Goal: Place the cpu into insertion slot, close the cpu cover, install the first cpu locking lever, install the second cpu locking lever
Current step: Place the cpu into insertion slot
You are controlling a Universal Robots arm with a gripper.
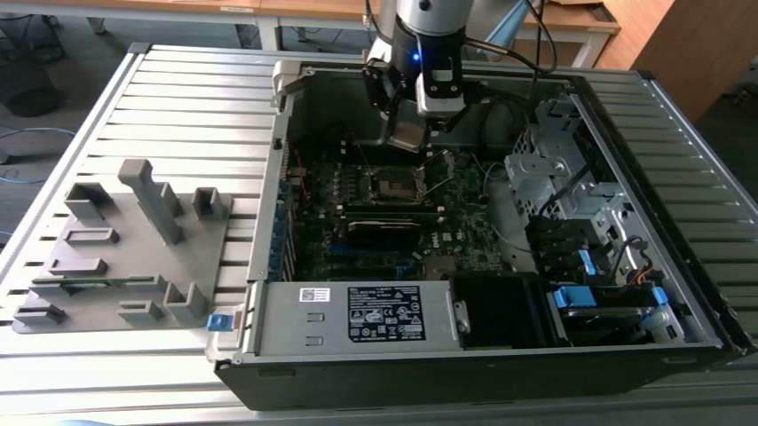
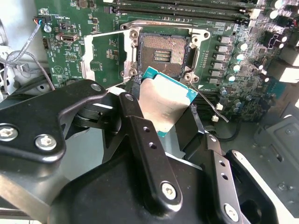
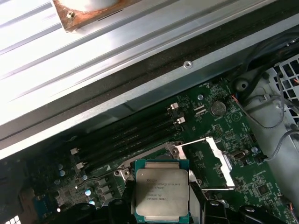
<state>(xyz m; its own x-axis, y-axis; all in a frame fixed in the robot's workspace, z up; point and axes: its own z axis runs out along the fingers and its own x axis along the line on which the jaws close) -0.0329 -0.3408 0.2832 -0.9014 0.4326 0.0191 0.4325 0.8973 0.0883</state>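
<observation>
You see a grey slatted desk (image 1: 177,98) with an open computer case (image 1: 474,364) on it. A grey holder (image 1: 119,257) lies on the desk at the exterior view's left, beside the case. The jaws are clenched on the cpu (image 1: 406,135) (image 2: 163,100) (image 3: 161,191) and grip it by two edges. The cpu hangs just above the slot (image 1: 395,185) (image 2: 163,53) and is not in it. The slot is bare. The cover (image 2: 86,56) (image 3: 219,158) is flipped open beside the slot. Long black memory slots (image 3: 126,135) run near it.

Slatted table (image 1: 190,98): open computer case (image 1: 474,383), grey fixture (image 1: 124,262).
</observation>
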